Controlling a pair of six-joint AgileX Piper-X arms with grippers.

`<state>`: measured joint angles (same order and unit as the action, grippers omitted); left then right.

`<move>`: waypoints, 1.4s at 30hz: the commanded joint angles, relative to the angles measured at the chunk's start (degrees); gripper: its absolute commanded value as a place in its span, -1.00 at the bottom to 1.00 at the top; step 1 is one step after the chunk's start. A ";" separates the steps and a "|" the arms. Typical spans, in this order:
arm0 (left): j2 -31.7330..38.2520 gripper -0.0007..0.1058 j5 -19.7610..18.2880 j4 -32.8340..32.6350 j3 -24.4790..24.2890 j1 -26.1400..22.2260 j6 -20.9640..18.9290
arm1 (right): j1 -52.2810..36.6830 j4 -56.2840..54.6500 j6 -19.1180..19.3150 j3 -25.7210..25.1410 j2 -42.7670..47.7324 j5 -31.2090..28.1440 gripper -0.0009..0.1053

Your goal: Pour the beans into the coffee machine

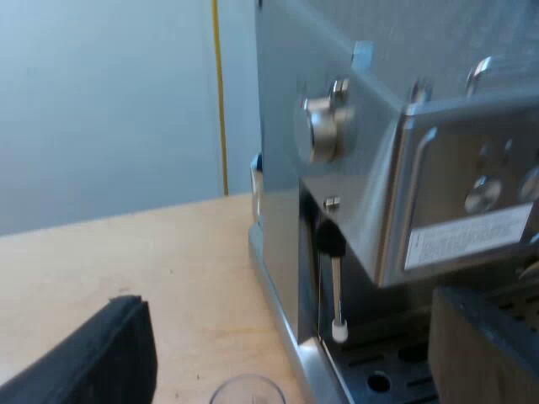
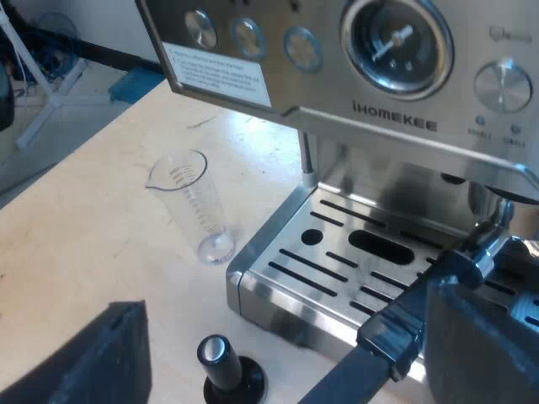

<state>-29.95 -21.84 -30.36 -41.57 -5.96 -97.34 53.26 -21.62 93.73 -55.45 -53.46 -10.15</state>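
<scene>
An espresso machine (image 2: 396, 126), the main obstacle, stands on a wooden table (image 1: 126, 252). Open tabletop stretches away from the machine's side wall. A steam knob (image 1: 324, 130) sticks out from that wall, and a thin steam wand (image 1: 337, 290) hangs over the drip tray (image 2: 269, 290). A clear measuring glass (image 2: 195, 210) stands upright near the tray's corner, not touching it. A tamper with a black knob (image 2: 223, 370) stands near the tray's front edge. A dark handle (image 2: 383, 341) juts from the machine's front, crossing above the tray.
</scene>
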 commanded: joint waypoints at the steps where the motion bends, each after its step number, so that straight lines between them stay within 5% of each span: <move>1: 0.42 0.32 -0.74 -1.45 -1.60 0.29 -0.16 | 0.08 -1.71 0.81 -1.68 0.50 -0.73 0.31; 6: 0.42 0.32 -0.70 -2.50 -3.52 0.29 -0.58 | -3.22 -6.75 -2.63 -4.35 0.50 -1.60 0.31; 22: 0.26 0.32 -0.70 -2.36 -4.27 1.51 -0.57 | -21.82 -15.24 -1.37 -7.87 0.66 6.58 0.31; 37: -7.59 0.32 -0.70 -1.40 -7.52 3.93 -4.29 | -35.26 -21.55 5.36 -7.87 7.28 6.75 0.31; 42: -7.76 0.32 -0.70 -1.41 -7.51 6.17 -4.29 | -41.71 -24.16 7.48 -7.87 9.62 10.80 0.31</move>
<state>-38.04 -22.54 -32.75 -48.36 -0.33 -100.79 12.64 -45.07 99.92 -62.74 -44.55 0.00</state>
